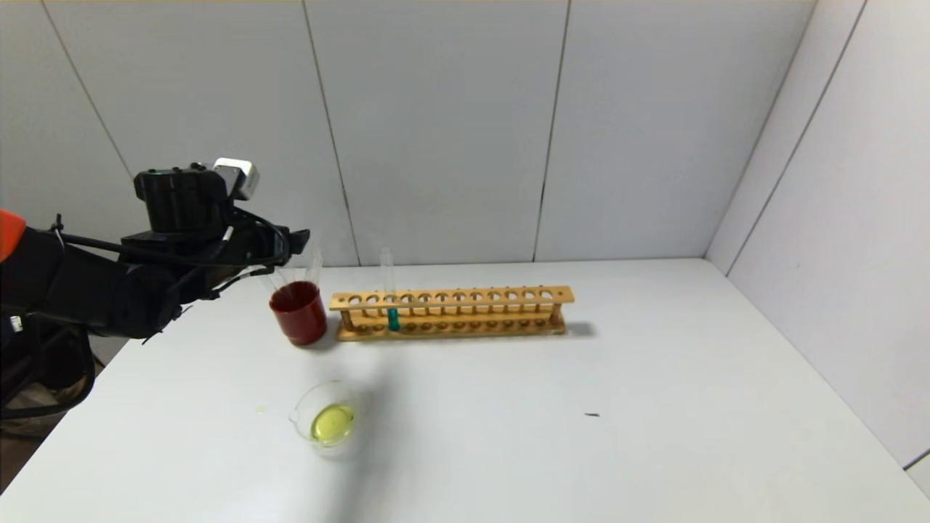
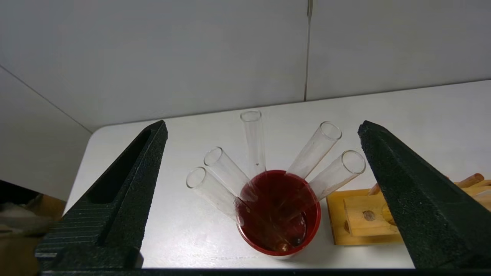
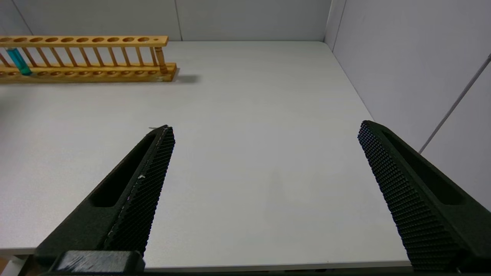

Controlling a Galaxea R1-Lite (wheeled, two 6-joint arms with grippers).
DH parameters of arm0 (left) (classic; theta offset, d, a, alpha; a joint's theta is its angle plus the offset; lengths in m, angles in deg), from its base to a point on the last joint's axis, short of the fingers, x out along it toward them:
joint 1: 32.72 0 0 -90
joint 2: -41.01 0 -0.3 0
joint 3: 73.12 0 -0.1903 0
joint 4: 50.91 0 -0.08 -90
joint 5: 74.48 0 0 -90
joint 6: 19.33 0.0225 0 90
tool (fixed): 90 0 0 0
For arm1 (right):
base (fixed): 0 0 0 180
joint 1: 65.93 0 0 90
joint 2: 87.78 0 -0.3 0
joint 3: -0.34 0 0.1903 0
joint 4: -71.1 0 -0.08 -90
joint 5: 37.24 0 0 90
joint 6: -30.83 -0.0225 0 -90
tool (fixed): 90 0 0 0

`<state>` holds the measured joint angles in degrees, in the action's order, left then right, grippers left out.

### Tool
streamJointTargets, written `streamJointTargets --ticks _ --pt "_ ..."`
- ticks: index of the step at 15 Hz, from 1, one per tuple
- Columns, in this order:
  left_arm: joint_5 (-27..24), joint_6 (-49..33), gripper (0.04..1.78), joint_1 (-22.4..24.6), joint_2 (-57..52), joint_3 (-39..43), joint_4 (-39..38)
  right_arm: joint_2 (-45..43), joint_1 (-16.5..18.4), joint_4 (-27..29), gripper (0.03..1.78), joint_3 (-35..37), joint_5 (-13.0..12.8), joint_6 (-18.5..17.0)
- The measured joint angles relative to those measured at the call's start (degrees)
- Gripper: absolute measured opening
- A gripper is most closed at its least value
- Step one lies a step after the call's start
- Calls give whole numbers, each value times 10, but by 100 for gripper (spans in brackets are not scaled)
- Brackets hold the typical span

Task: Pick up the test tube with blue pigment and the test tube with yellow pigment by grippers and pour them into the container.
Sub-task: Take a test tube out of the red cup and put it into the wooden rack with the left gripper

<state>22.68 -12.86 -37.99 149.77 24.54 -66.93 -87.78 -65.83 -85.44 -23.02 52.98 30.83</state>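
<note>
The test tube with blue pigment stands upright in the wooden rack, near its left end; it also shows in the right wrist view. The container, a low clear glass dish, sits near the table front and holds yellow liquid. No tube with yellow liquid is in view. My left gripper hangs above the red cup; it is open and empty. My right gripper is open and empty above bare table, out of the head view.
The red cup holds several colourless empty tubes fanned outward, right beside the rack's left end. A small dark speck lies on the white table. Grey walls close the back and right sides.
</note>
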Motion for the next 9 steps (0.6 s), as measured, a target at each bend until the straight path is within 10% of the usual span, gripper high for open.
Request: streamJointTargets --ticks 9 --pt "-18 -24 175 -47 -150 22 186 0 0 0 175 0 0 0"
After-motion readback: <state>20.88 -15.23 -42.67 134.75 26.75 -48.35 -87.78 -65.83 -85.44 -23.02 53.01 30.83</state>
